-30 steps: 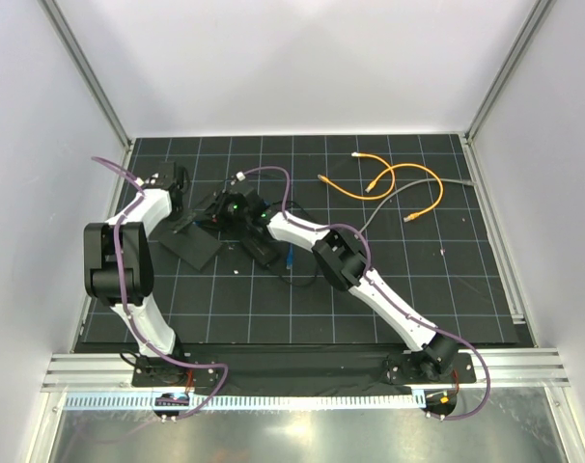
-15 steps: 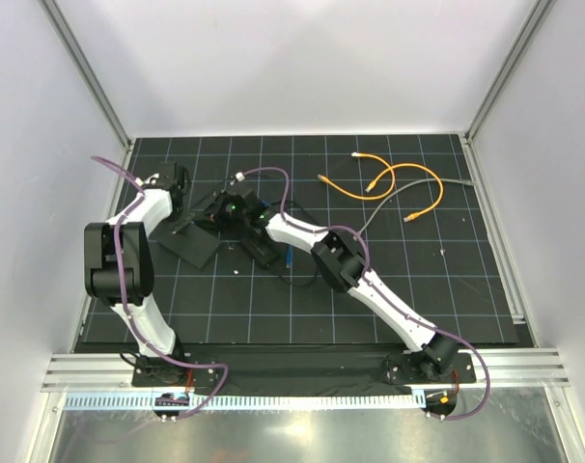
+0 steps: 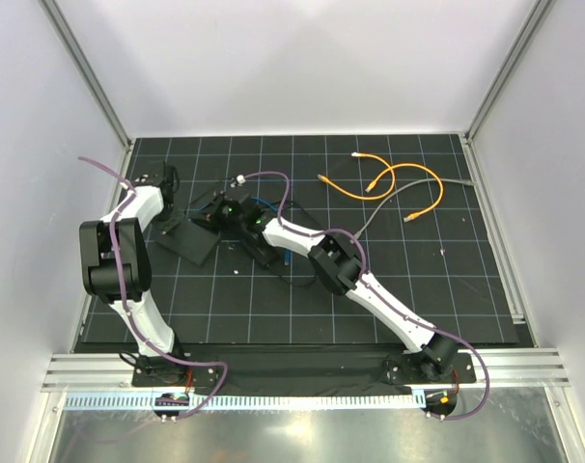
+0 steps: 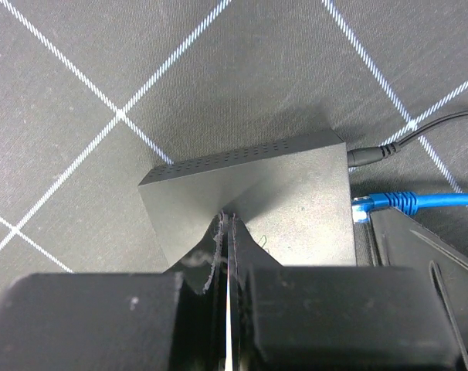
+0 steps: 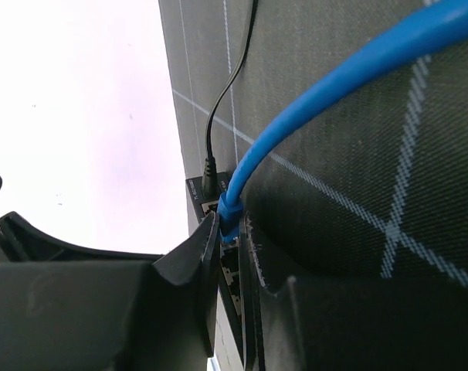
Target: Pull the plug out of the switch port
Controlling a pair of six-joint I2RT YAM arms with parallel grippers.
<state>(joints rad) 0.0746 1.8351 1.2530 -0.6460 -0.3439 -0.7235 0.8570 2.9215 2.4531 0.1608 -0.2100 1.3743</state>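
Watching the blue plug (image 5: 228,215) sitting in a socket on the edge of the switch (image 4: 257,193), flat on the counter (image 4: 95,69), left of centre in the overhead view; pinching that plug right at the port with the right tool (image 5: 231,232), fingers nearly together around it; pressing on the switch's top with the left tool (image 4: 225,232), fingers pressed together and gripping nothing, apparently pinning the box down; noting the blue cable (image 5: 334,85) arcing away from the plug, and a black power cord (image 4: 419,131) plugged in just beside it. Risking, by the look of it, a slip off the plug with it locked in place; dragging the whole switch along with too light a press from the left tool; yanking the neighbouring cord loose by pulling at an angle.
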